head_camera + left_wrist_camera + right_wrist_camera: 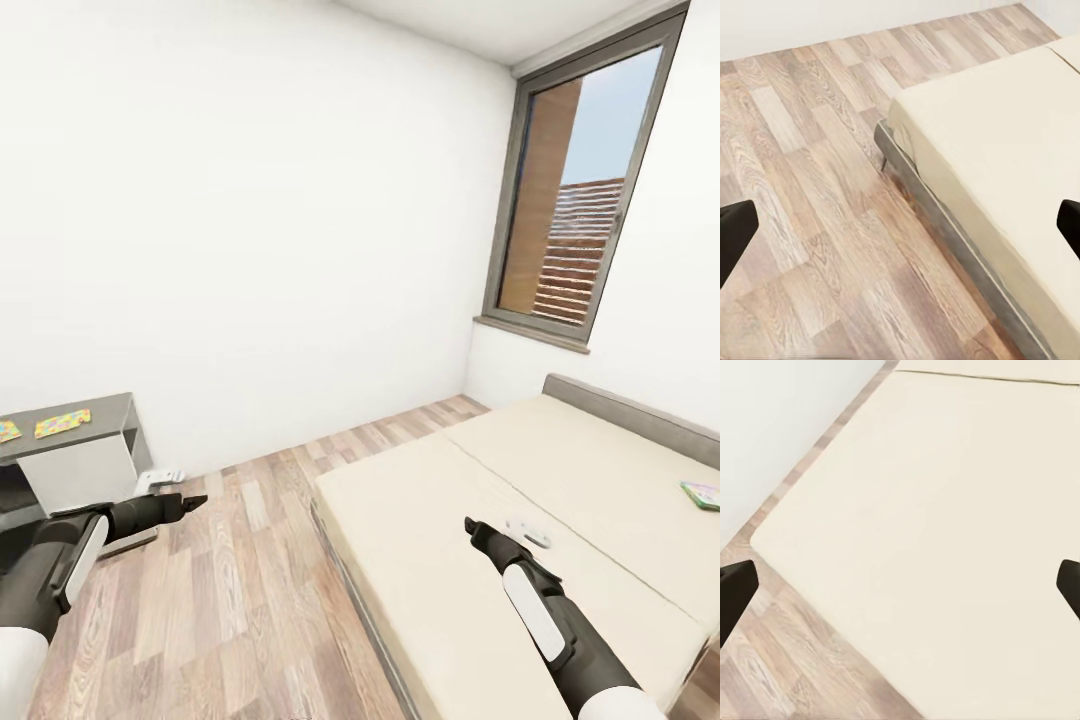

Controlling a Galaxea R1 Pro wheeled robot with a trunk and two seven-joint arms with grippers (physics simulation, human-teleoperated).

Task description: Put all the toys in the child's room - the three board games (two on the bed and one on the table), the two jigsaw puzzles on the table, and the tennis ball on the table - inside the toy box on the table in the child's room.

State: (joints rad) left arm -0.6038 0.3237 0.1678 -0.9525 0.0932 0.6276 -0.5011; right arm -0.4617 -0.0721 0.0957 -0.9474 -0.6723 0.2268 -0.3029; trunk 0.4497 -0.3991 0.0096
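The bed (430,520) with its beige mattress and grey headboard fills the right of the head view. One board game is in view on it: a green and pink one (701,493) near the far right edge. My right gripper (472,527) hangs open over the mattress (945,510). At the left, two jigsaw puzzles (62,423) (8,431) rest on the grey table (110,410). My left gripper (192,502) is open above the wood floor (832,225), beside the bed's corner (892,127). The toy box and tennis ball are out of view.
A white wall runs behind the table and bed, with a tall grey-framed window (575,200) at the right. Wood-plank floor (240,600) lies between the table and the bed.
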